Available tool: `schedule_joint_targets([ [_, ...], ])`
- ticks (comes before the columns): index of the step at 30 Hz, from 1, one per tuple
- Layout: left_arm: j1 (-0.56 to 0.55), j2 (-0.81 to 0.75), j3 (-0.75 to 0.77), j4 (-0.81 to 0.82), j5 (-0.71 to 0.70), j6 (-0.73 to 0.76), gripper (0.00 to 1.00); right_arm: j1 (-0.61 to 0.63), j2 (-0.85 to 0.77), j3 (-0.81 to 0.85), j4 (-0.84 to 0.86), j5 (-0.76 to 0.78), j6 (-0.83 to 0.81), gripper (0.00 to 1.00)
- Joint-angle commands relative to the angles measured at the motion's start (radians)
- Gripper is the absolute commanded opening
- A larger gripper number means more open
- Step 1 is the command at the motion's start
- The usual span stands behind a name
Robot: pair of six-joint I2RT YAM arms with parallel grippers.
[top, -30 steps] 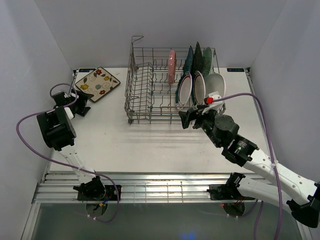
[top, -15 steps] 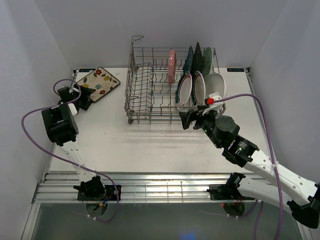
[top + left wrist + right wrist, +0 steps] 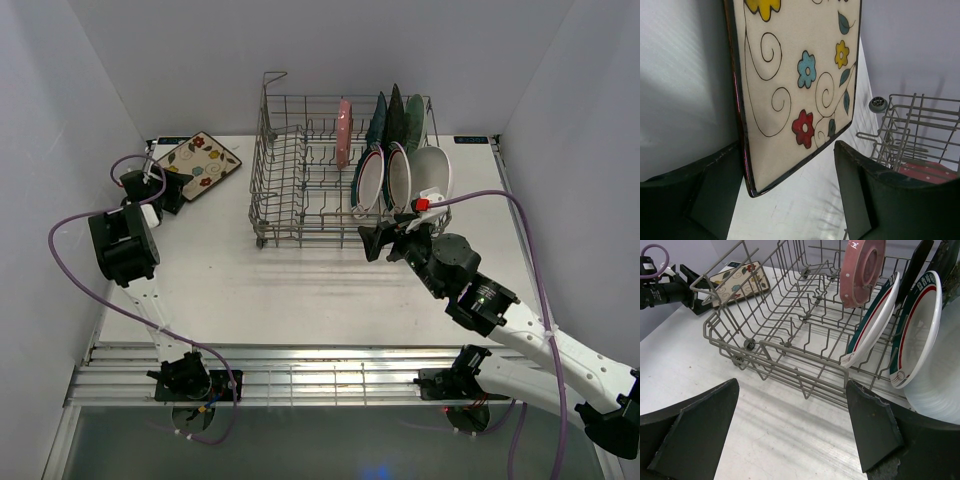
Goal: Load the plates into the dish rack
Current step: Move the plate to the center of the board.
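Note:
The cream floral square plate point(image 3: 200, 162) lies at the table's far left corner. My left gripper point(image 3: 166, 188) is open around its near corner. In the left wrist view the plate point(image 3: 795, 75) reaches down between the fingers, its dark rim against the left finger point(image 3: 720, 175) and a gap before the right one. The grey wire dish rack point(image 3: 300, 215) holds a pink plate point(image 3: 344, 132), two green-rimmed rounds point(image 3: 370, 178), a white plate point(image 3: 432, 170) and dark plates behind. My right gripper point(image 3: 385, 238) hangs open and empty at the rack's front right.
White walls close in on the left, back and right; the floral plate sits close to the left wall. The rack point(image 3: 790, 315) has free tines on its left half. Purple cables loop from both arms.
My left gripper has moved toward the far corner and now straddles the floral plate's corner, its jaws slightly narrower. The right arm has stayed still.

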Motion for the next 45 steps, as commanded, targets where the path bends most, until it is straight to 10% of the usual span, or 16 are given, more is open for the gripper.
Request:
schedule_joint_targets([
  [1, -0.012, 0.064, 0.013, -0.038, -0.041, 0.008, 0.8, 0.005, -0.015, 0.0, 0.062, -0.007, 0.009, 0.93],
  [26, -0.019, 0.021, -0.018, 0.051, -0.002, 0.022, 0.01, 0.005, -0.061, -0.031, 0.05, -0.022, 0.033, 0.93],
  [45, 0.026, -0.307, -0.182, -0.042, 0.073, 0.126, 0.0, 0.005, -0.061, -0.054, 0.059, -0.062, 0.053, 0.92],
])
